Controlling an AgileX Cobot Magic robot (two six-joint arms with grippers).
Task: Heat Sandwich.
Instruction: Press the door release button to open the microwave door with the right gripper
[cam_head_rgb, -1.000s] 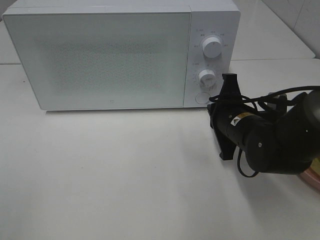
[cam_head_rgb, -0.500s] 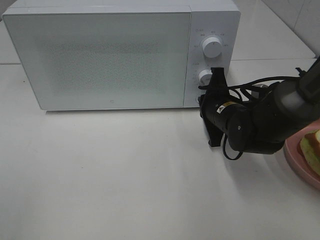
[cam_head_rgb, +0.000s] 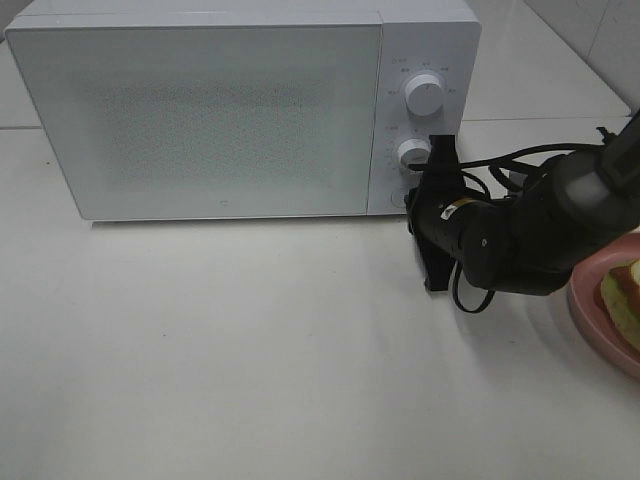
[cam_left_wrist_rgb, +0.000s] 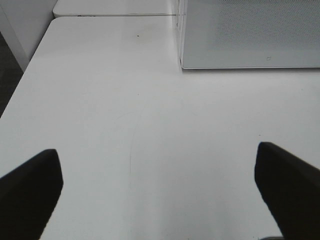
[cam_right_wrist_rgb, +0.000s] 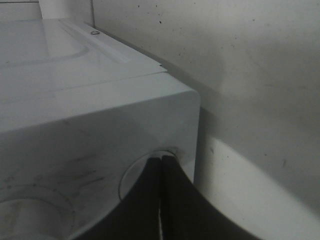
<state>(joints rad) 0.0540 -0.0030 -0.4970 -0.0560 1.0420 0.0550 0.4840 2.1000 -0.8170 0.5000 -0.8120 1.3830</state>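
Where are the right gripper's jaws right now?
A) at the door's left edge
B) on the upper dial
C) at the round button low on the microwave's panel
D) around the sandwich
C: the right wrist view shows the right gripper, jaws shut, with its tips at the round button near the microwave's corner.

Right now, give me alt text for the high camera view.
The right gripper, fingers shut, touches the bottom of the control panel on a closed white microwave, below two knobs. On the white table at the frame's right edge, the sandwich sits on a pink plate, partly cut off.
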